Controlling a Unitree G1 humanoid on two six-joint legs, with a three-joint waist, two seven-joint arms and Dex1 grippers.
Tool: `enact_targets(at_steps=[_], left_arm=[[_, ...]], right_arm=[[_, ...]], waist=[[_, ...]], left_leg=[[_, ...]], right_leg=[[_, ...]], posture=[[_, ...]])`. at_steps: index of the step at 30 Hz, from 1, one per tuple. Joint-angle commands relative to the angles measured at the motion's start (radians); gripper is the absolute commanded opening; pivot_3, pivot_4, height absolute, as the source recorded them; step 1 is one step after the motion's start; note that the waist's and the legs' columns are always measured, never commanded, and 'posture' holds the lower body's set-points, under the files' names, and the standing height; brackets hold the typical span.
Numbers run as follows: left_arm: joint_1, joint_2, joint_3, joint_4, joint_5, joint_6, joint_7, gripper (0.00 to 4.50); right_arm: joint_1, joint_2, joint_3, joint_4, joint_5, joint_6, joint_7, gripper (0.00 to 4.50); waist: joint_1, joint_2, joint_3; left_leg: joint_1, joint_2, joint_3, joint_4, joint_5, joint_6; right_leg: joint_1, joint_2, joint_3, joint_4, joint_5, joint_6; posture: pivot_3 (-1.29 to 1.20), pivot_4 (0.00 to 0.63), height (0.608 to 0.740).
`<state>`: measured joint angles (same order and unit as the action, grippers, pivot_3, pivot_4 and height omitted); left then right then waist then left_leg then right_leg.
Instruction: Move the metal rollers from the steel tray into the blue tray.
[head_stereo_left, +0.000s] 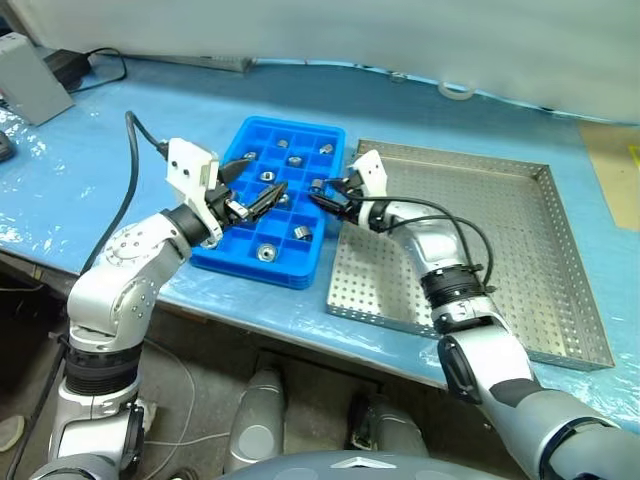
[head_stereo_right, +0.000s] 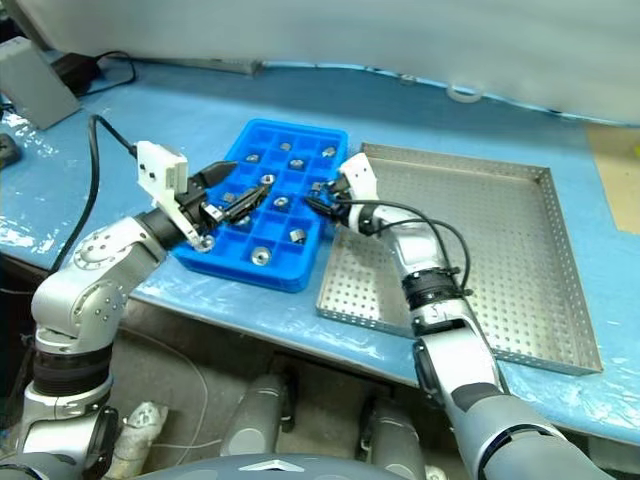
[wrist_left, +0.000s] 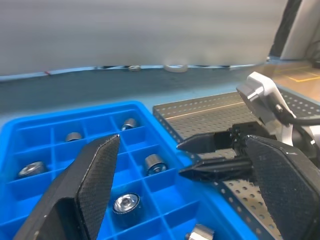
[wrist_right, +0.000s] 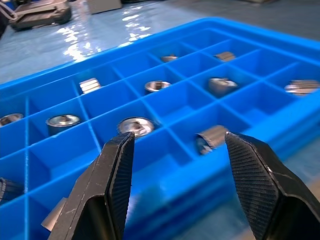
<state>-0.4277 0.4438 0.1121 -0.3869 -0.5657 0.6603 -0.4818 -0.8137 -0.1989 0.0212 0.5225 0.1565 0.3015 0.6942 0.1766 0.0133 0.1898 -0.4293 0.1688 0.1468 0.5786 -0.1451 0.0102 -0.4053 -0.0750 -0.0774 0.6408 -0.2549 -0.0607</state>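
Rollers (head_stereo_left: 267, 253) sit scattered through the blue tray (head_stereo_left: 232, 265)'s compartments, and we see none on the steel tray (head_stereo_left: 560, 300), so the job looks nearly finished. Left end effector (head_stereo_left: 262, 188) spread wide, right end effector (head_stereo_left: 322, 194) parted and empty, over the blue tray.

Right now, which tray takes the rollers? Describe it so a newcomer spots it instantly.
On the blue-covered table two trays sit side by side. The blue tray is the narrower one, on the robot's left of the steel tray, between the two grippers. It is bright plastic divided into small square compartments, several holding metal rollers; its neighbour is bare perforated silver metal.
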Motion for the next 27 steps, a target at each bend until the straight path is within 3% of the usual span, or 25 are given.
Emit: enact_targets(at_steps=[1, 11, 27], left_arm=[[-0.048, -0.006, -0.017, 0.022, 0.006, -0.039, -0.03, 4.28], [-0.123, -0.07, -0.063, 0.199, 0.065, -0.11, -0.048, 4.28], [-0.162, -0.105, -0.12, 0.259, 0.094, -0.119, -0.115, 4.28]], right_arm=[[0.009, -0.033, -0.039, -0.067, 0.018, 0.022, -0.033, 3.02], [0.112, -0.175, -0.16, -0.235, 0.101, 0.119, -0.049, 3.02], [0.175, -0.127, -0.141, -0.333, 0.09, 0.139, -0.167, 3.02]], waist=[[-0.003, 0.0, 0.0], [-0.002, 0.0, 0.0], [-0.05, 0.0, 0.0]], left_leg=[[0.001, 0.0, 0.0, 0.0, 0.0, 0.0], [0.001, 0.0, 0.002, -0.001, 0.0, 0.001], [0.003, 0.0, 0.002, -0.001, 0.002, 0.004]], right_leg=[[0.0, 0.0, 0.0, 0.0, 0.0, 0.0], [0.001, 0.0, 0.001, -0.001, 0.0, 0.0], [0.002, 0.0, 0.001, -0.001, 0.0, -0.001]], posture=[[0.22, 0.15, 0.74], [0.16, 0.15, 0.74], [0.12, 0.15, 0.74]])
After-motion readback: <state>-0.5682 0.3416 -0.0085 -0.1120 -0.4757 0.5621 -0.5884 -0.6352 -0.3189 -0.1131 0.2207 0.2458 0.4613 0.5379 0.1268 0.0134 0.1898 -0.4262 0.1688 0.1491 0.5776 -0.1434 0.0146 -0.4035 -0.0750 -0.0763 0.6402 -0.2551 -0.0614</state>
